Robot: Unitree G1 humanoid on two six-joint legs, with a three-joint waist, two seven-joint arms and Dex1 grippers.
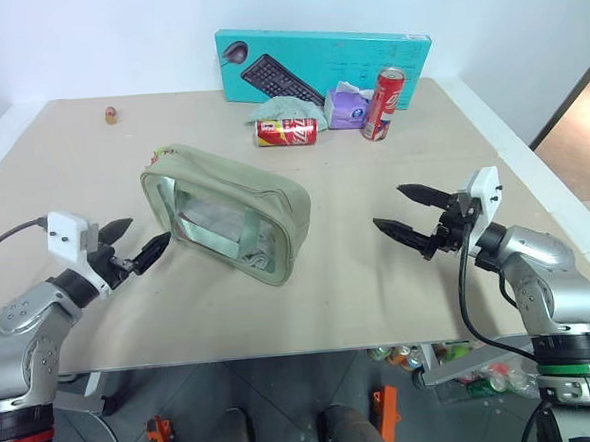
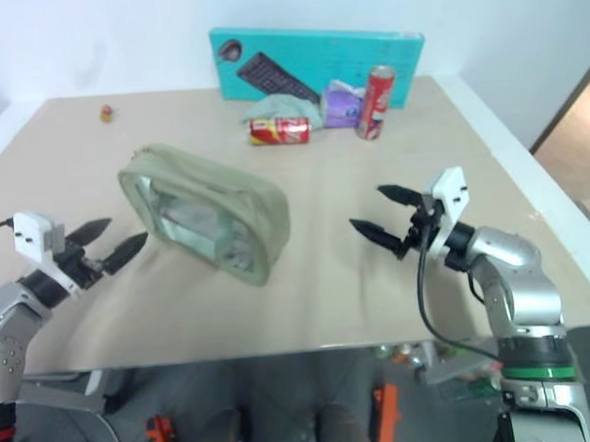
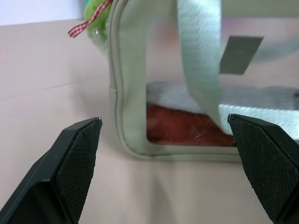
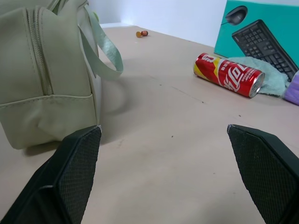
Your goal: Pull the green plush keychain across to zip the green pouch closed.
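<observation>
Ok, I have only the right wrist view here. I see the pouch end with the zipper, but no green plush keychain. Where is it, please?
Observer: The green plush keychain is at the other end of the green pouch, at the top corner that faces the left gripper.
Operator: Does that gripper hold the pouch?
Observer: No. Its fingers are open and seem to stop just short of the pouch's end.
Operator: And is the pouch empty?
Observer: No. Through the clear side panel, something red lies at the bottom.
</observation>
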